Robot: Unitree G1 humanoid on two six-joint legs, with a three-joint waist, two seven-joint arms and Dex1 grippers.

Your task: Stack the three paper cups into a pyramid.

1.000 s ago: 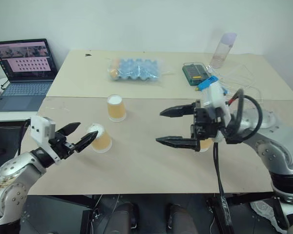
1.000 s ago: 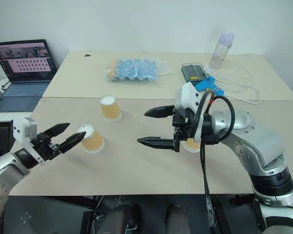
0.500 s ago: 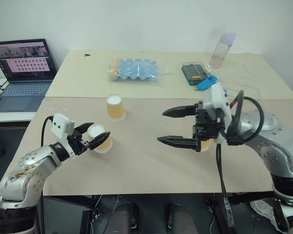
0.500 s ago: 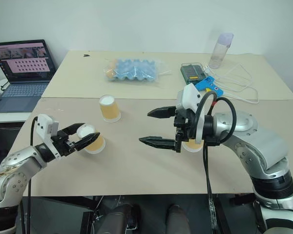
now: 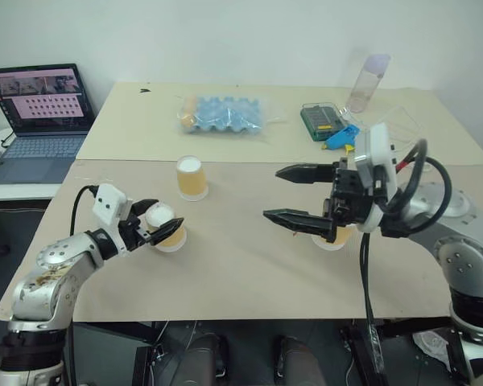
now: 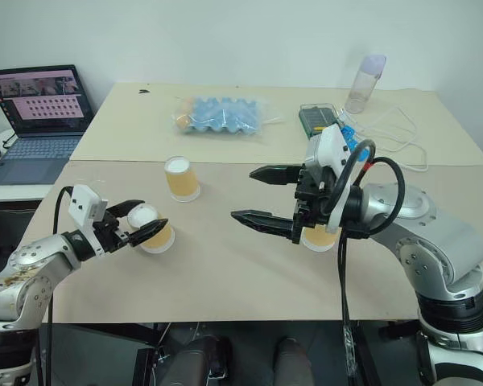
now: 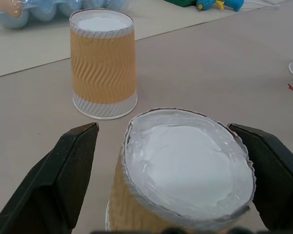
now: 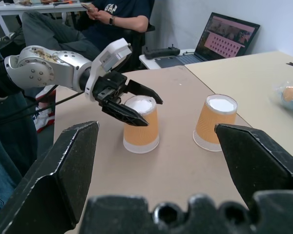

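From where I sit, no part of the pyramid is built yet: all three small tapered paper cups with tan ribbed sides and white bases stand upside down and apart on the worktop. The left cup [image 5: 166, 227] sits near the left edge, between the open jaws of my left gripper [image 5: 155, 227]. The wrist view shows a black finger on each side of it with a gap only on the left side, so I judge it bracketed, not yet gripped. The second cup [image 5: 191, 178] stands just beyond it, a little farther back. The third cup [image 6: 319, 238] is off to the right, partly hidden behind my right gripper [image 6: 264, 197], whose jaws are spread wide and empty above the worktop.

Still to do, I reckon: set two cups side by side, then one on top.

The pale beige worktop [image 5: 241, 265] meets a second table behind it, carrying a blue egg tray in plastic wrap [image 5: 222, 114], a clear plastic bottle [image 5: 367, 82] and white cables. An open laptop [image 5: 39, 121] sits far left, and a seated person [image 8: 115, 17] appears in the right wrist view.
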